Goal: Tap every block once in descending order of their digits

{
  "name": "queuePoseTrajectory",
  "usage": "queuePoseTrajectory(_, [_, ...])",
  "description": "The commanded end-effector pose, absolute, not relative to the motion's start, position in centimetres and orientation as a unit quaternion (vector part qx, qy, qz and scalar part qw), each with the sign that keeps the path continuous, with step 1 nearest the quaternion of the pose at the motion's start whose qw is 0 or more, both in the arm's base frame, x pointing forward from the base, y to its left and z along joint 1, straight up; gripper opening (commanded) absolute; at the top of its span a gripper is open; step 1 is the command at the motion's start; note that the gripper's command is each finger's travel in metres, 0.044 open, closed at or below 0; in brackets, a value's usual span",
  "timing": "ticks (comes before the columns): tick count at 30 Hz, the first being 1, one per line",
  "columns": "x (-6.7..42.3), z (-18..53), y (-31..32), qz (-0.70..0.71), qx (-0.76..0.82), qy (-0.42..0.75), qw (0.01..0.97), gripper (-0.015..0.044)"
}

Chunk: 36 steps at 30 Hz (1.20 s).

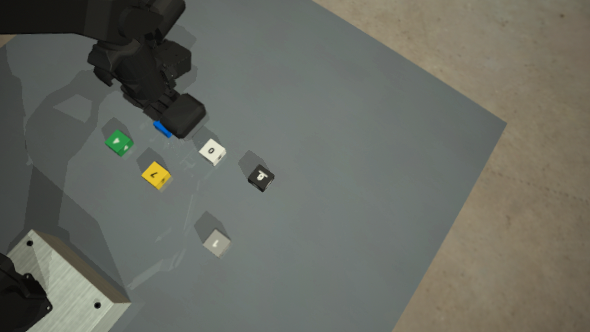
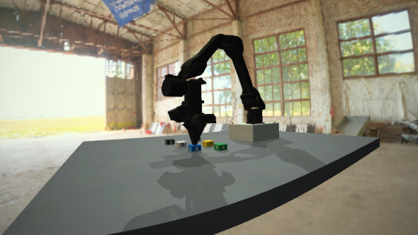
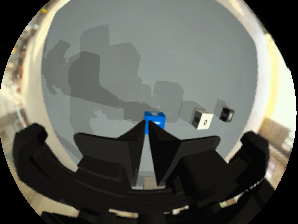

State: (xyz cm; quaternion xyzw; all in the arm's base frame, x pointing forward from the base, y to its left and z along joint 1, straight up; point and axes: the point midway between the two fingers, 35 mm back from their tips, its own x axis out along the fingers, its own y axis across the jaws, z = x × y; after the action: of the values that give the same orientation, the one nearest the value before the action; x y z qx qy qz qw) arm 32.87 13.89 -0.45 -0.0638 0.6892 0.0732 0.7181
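Brick hangar, grey table [image 1: 350, 150] carrying six digit blocks. Gripper [image 2: 194, 141] standing vertical, tips nearly together, apparently just above blue block [image 2: 194, 148], squeezing nothing. Yellow block [image 1: 155, 175], green block [image 1: 119, 142] sitting beside it; white block [image 1: 212, 151], black block [image 1: 260, 177] beyond; grey block [image 1: 216, 243] farther off.

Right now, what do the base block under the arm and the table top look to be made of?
The base block looks like brushed metal: pale, streaky sheen on top, with small bolt holes; its side reads duller, brownish. The table top looks like a smooth, painted or laminated dark grey sheet, semi-gloss, since it carries soft shadows and faint reflections. Neither is certain.
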Motion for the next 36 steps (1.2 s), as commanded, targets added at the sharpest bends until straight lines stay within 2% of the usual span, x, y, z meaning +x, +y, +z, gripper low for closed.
queuePoseTrajectory(1, [32.8, -1.1, 13.8, 0.070, -0.064, 0.691, 0.717, 0.0020])
queuePoseTrajectory(15, [32.7, 2.2, 13.8, 0.071, -0.064, 0.691, 0.717, 0.0020])
queuePoseTrajectory(20, [32.5, 9.7, 13.7, 0.071, -0.064, 0.690, 0.717, 0.0020])
queuePoseTrajectory(25, [32.3, 10.0, 13.5, 0.070, -0.064, 0.690, 0.717, 0.0020])
queuePoseTrajectory(36, [24.2, 9.5, 5.3, 0.068, -0.067, 0.693, 0.714, 0.0020])
